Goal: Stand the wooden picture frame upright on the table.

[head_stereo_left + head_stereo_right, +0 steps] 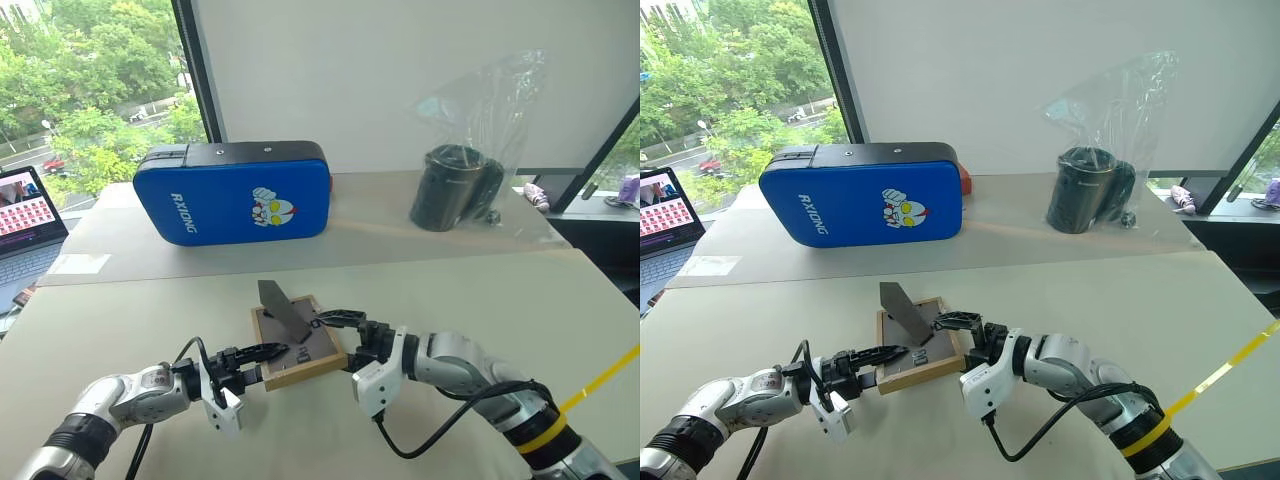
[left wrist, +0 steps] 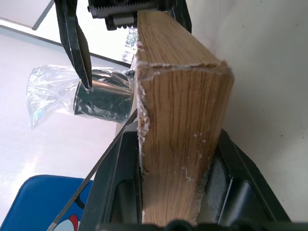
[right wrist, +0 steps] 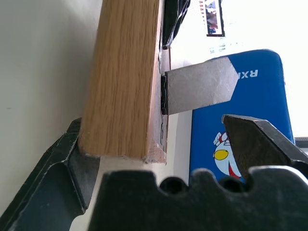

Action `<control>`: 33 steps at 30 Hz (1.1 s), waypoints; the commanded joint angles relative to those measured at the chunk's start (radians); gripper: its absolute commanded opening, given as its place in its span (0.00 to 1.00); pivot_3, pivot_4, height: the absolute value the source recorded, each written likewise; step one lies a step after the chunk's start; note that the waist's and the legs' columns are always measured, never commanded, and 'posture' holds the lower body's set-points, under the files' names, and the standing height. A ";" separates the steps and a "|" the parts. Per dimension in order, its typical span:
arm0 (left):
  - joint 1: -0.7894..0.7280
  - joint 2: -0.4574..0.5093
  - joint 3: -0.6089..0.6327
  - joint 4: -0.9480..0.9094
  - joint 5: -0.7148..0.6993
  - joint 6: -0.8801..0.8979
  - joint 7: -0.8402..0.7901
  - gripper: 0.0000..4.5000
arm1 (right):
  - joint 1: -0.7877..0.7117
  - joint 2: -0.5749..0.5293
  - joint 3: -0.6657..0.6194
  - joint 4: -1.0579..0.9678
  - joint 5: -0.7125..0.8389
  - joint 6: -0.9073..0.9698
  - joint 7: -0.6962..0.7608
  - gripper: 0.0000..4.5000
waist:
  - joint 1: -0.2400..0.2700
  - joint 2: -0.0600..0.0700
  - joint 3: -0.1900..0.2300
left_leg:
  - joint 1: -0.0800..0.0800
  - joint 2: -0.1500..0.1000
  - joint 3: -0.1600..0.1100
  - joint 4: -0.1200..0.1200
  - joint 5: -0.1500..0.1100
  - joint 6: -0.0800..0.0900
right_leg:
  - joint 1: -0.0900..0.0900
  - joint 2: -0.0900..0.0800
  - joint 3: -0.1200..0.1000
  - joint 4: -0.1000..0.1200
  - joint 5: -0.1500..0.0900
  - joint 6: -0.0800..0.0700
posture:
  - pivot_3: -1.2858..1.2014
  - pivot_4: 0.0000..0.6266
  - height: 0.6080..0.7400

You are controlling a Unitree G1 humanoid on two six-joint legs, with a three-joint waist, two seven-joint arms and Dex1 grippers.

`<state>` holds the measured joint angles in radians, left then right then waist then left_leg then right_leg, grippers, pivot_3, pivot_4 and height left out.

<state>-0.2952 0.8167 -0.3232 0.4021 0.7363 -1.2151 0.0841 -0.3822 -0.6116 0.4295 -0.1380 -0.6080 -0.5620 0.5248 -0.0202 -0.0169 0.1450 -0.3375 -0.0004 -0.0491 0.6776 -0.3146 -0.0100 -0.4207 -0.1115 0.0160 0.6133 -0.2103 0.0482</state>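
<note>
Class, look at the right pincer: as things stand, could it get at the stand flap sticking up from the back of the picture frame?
Probably yes. The right pincer is open at the wooden picture frame's edge, and the stand flap rises just beside it with nothing between. The left pincer grips the opposite side, clear of that path.

Bright, even daylight enters through the windows [image 1: 95, 90] at rear left and the far right. The table [image 1: 560, 310] is softly lit, and shadows beneath the wooden picture frame [image 1: 300, 342] are faint and diffuse. The clear plastic bag [image 1: 490, 110] carries pale highlights. In the head views focus is sharp throughout. In the right wrist view the window region is washed out to white, and the blue padded case [image 3: 250, 101] is slightly soft. Frame grain in the left wrist view is crisp.
</note>
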 commanded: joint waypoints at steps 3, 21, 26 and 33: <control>0.015 0.004 -0.002 0.007 -0.041 -0.013 -0.041 0.26 | 0.003 0.009 -0.009 0.000 0.009 -0.035 -0.020 0.62 | 0.002 0.000 0.000 | 0.000 0.000 0.000 0.000 0.000 0.000 | 0.000 0.000 0.000 0.000 0.000 0.000 | 0.52 0.24 1.00; 0.227 -0.021 0.199 -0.230 -0.469 0.319 -0.192 0.96 | -0.105 0.033 -0.243 -0.194 0.531 0.598 0.301 0.27 | 0.001 0.001 0.001 | -0.001 0.001 0.000 0.000 0.000 0.001 | -0.001 0.000 0.000 0.001 0.000 0.000 | 0.52 0.24 1.00; 0.353 -0.085 0.229 -0.344 -0.448 0.435 -0.222 0.96 | -0.303 0.045 -0.408 -0.214 0.895 1.257 0.366 0.27 | 0.004 0.001 0.002 | -0.001 0.001 -0.001 0.000 0.000 0.001 | -0.001 0.000 0.000 0.001 0.000 0.000 | 0.52 0.24 1.00; 0.392 -0.137 0.250 -0.406 -0.435 0.502 -0.251 0.96 | -0.476 -0.055 -0.412 -0.030 1.103 1.755 0.452 0.27 | 0.013 0.003 0.003 | -0.004 0.001 -0.003 0.000 -0.001 0.001 | -0.002 0.000 -0.003 0.000 0.000 -0.001 | 0.52 0.24 1.00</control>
<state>0.0941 0.6836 -0.0959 0.0309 0.3111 -0.7200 -0.1649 -0.8252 -0.6424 0.0279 -0.1805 0.4467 1.1297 0.9445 -0.0069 -0.0144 0.1477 -0.3427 0.0003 -0.0520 0.6776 -0.3153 -0.0087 -0.4230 -0.1121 0.0133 0.6130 -0.2104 0.0471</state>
